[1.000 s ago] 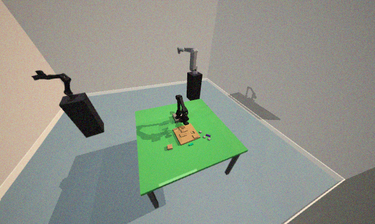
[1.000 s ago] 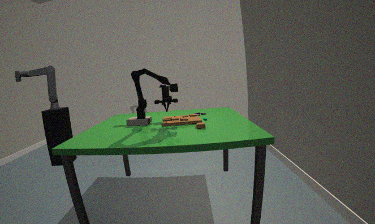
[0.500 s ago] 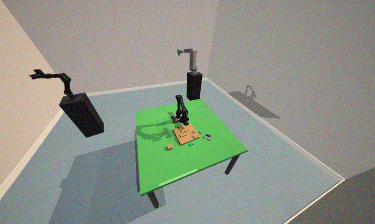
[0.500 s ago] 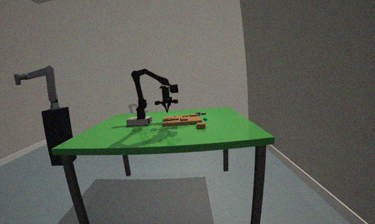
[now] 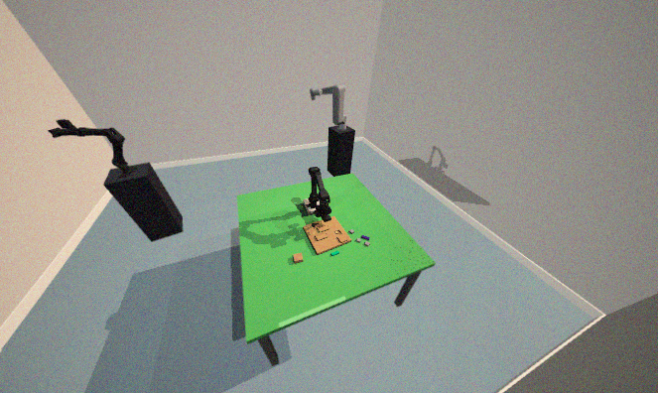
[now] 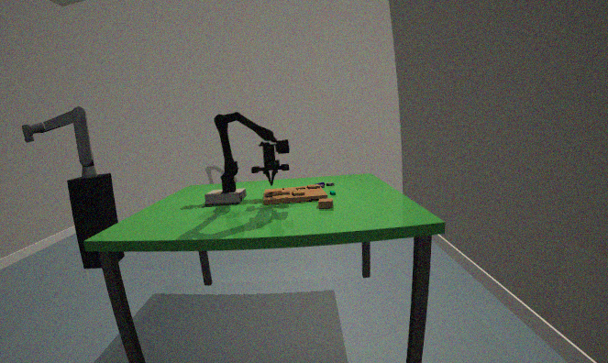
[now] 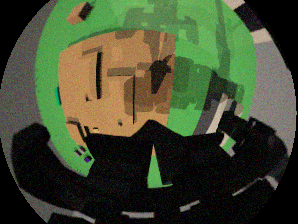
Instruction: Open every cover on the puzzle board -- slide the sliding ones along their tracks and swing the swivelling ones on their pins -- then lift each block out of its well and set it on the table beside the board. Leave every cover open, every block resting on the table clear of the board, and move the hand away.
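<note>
A: Where does the puzzle board lie, and what stands near it?
B: Puzzle board (image 5: pixel 332 241) (image 6: pixel 297 199) (image 7: pixel 75 80): flat on the green table (image 5: pixel 307 298) (image 6: pixel 256 226) (image 7: pixel 47 45), in the exterior view right of the arm's base (image 6: pixel 224 198). Nearest, by its right end, sits a wooden block (image 5: pixel 298 258) (image 6: pixel 326 203) (image 7: pixel 79 13), apart from the board.
A: And the pincer?
B: Gripper (image 5: pixel 327 218) (image 6: pixel 271 184) (image 7: pixel 151 131): fingers closed together, nothing held, tips above the board's left part.
A: What might fail there?
B: Lowered closed, the tips could jam on a cover or scrape the wood if they miss its edge. Whether every cover is open cannot be told.
A: Farther off?
B: Teal piece (image 5: pixel 334 253) (image 6: pixel 333 192) (image 7: pixel 57 96), beyond the wooden block; purple piece (image 5: pixel 365 237) (image 6: pixel 320 184) (image 7: pixel 88 159), at the far side. Both rest off the board; a wide, low sweep could knock either.
</note>
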You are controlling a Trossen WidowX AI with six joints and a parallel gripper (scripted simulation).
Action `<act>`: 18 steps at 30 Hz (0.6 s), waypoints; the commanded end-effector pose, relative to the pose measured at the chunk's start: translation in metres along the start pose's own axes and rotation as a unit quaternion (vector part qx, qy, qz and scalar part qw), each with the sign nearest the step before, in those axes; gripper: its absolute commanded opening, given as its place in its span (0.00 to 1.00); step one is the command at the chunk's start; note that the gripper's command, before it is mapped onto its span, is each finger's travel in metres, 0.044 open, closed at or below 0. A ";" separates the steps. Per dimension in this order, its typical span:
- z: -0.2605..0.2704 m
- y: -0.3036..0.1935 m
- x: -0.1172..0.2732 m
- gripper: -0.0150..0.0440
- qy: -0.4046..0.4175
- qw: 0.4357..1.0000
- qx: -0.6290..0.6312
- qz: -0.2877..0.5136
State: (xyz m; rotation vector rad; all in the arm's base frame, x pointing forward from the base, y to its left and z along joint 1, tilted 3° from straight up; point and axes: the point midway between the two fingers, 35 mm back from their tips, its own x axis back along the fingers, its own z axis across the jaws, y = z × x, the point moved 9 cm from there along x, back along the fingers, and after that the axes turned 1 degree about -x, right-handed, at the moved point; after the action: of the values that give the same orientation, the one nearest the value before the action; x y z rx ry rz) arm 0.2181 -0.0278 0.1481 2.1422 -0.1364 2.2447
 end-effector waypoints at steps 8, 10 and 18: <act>0.000 0.000 -0.012 0.25 -0.002 1.000 -0.003 0.001; 0.000 0.000 -0.014 0.25 -0.002 1.000 -0.003 0.001; 0.000 0.000 -0.022 0.25 -0.002 1.000 -0.003 0.001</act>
State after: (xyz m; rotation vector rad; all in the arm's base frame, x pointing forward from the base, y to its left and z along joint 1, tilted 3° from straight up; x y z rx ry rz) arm 0.2189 -0.0270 0.1302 2.1424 -0.1366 2.2447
